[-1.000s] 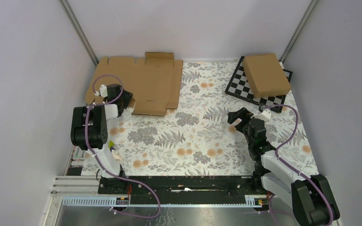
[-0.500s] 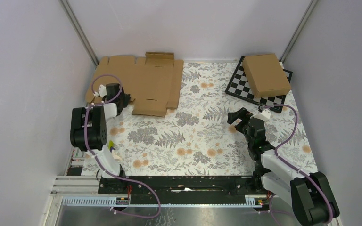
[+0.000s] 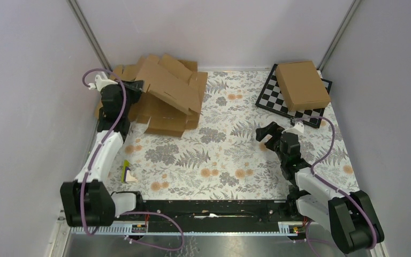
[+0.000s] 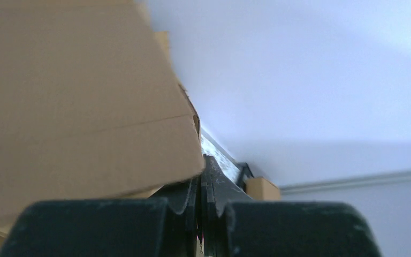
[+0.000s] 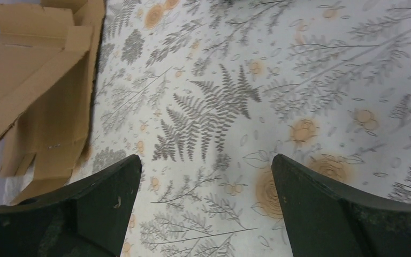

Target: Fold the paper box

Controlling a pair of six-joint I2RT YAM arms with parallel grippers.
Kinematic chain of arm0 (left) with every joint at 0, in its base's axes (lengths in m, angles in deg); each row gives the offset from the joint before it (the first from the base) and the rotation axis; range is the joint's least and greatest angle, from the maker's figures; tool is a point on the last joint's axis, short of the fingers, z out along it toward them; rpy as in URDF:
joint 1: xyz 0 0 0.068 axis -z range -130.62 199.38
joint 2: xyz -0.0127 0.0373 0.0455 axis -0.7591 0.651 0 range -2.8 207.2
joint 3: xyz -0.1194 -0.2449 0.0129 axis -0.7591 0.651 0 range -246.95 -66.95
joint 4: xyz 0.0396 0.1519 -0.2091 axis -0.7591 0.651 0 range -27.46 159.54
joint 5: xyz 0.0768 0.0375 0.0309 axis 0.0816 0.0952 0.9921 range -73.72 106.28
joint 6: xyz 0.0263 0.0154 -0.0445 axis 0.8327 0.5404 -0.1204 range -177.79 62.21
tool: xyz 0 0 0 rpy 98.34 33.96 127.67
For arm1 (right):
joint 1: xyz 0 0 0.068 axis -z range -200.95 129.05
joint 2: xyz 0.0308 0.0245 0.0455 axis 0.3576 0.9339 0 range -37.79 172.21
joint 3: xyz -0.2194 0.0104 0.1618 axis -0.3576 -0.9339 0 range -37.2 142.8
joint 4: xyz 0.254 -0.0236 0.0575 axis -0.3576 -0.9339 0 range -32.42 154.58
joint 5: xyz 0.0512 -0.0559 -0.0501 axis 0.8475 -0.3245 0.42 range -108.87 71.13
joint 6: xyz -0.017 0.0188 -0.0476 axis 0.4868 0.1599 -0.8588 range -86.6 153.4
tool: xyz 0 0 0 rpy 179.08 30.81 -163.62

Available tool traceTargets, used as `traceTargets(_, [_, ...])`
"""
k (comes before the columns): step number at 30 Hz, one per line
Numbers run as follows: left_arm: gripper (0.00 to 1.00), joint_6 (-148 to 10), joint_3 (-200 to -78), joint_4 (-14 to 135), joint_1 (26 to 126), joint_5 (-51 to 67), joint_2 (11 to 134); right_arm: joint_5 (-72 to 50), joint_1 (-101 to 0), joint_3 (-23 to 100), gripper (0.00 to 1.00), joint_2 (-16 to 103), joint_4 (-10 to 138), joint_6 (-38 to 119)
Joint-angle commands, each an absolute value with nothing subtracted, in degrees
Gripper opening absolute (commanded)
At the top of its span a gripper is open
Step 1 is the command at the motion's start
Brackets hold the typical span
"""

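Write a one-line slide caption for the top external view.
Left gripper holds a plain brown die-cut cardboard sheet tilted up; right gripper hovers open over floral tablecloth.

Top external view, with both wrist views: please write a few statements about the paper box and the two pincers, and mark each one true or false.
1. The left pincer is shut at the edge of the paper box. True.
2. The paper box lies flat. False: it is tilted, with the side at the left pincer held up.
3. The right pincer is open and holds nothing. True.
4. The closed cardboard box sits on the flowered cloth. False: it rests on the chessboard.
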State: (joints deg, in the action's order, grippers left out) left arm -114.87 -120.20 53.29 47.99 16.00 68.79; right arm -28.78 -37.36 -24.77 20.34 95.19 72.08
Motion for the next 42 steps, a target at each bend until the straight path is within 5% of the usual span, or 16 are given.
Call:
traceTargets(1, [0.0, -117.3, -115.0, 53.4, 50.7, 9.4, 60.9, -20.3, -37.5, -18.7, 0.99, 22.1, 94.7, 71.1])
traceTargets(8, [0.0, -117.2, -102.9, 58.6, 66.1, 13.9, 49.5, -6.3, -37.5, -14.2, 0.99, 22.3, 85.6, 75.8])
traceTargets(17, [0.0, -118.9, -90.9, 61.7, 84.8, 26.6, 48.6, -8.9, -37.5, -14.1, 0.99, 21.5, 73.5, 74.0])
traceTargets(42, [0.08, -112.5, -104.2, 66.1, 117.7, 57.4, 72.0, -12.9, -37.5, -11.5, 0.98, 27.8, 68.8, 72.2])
